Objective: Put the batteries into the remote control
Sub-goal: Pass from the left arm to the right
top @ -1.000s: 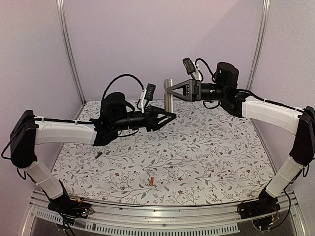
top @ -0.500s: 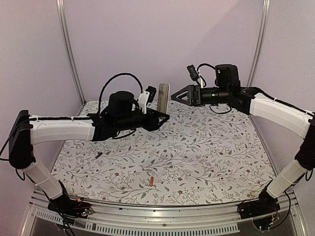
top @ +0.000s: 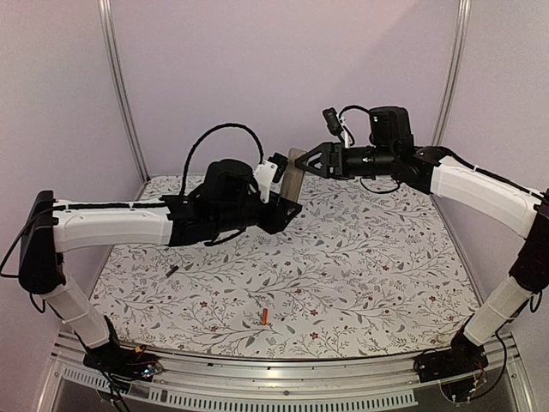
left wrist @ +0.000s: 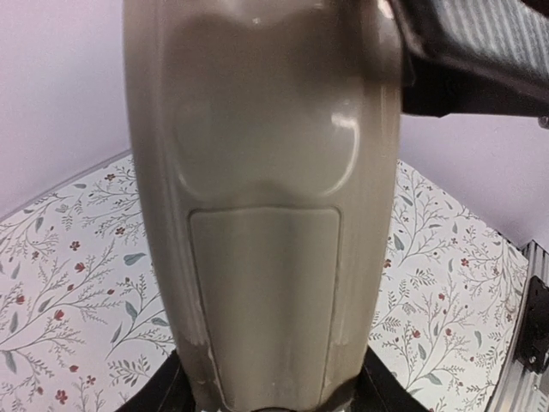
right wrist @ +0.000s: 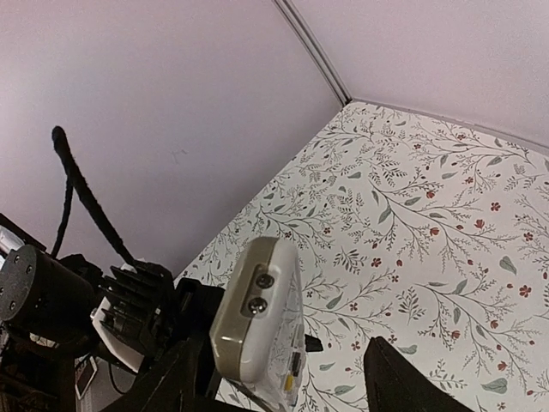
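The remote control (top: 296,172) stands tilted in the air above the back of the table. My left gripper (top: 287,209) is shut on its lower end. The left wrist view shows its grey-beige back (left wrist: 266,215), with a black finger (left wrist: 163,390) at each bottom corner. My right gripper (top: 310,161) is closing, and the remote's top end (right wrist: 257,318) sits between its spread fingers, close to the left finger (right wrist: 176,378). The orange-red battery (top: 266,317) lies near the front edge. The dark battery (top: 172,269) lies at the left.
The floral table cloth (top: 369,266) covers the table. A metal rail (top: 283,378) runs along the front edge. Upright metal posts (top: 120,94) stand at the back corners against the lilac walls.
A second ago my left gripper held the remote upright. The left gripper has stayed closed on its lower end and moved down. The right gripper was open and is now closing round the top.
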Controlling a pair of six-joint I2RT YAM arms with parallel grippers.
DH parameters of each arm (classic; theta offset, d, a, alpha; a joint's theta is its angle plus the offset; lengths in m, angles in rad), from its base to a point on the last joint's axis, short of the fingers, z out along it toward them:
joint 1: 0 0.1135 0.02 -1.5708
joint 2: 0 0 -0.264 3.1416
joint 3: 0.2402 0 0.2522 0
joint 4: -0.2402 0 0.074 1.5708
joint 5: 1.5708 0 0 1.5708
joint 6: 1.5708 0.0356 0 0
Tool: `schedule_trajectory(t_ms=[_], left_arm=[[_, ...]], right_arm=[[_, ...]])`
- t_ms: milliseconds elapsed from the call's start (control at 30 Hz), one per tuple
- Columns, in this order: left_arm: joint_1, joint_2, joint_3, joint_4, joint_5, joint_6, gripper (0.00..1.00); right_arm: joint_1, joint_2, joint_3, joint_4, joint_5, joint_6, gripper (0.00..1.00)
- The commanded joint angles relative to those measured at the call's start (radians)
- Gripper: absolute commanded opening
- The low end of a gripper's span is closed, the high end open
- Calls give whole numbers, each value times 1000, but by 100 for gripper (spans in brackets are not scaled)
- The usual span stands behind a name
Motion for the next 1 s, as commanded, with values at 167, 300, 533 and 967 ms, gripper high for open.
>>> schedule_trajectory(t_ms=[167, 300, 533, 967], left_arm=[[-40, 32, 46, -35, -83, 26, 19], [-46, 40, 54, -37, -88, 19, 18], [-49, 44, 57, -37, -93, 6, 17], [-49, 53, 75, -52, -87, -2, 18]], right_arm=[[20, 47, 41, 15, 44, 13, 56], [27, 62, 42, 34, 57, 22, 51], [31, 79, 50, 43, 70, 26, 39], [31, 112, 57, 31, 52, 26, 37]])
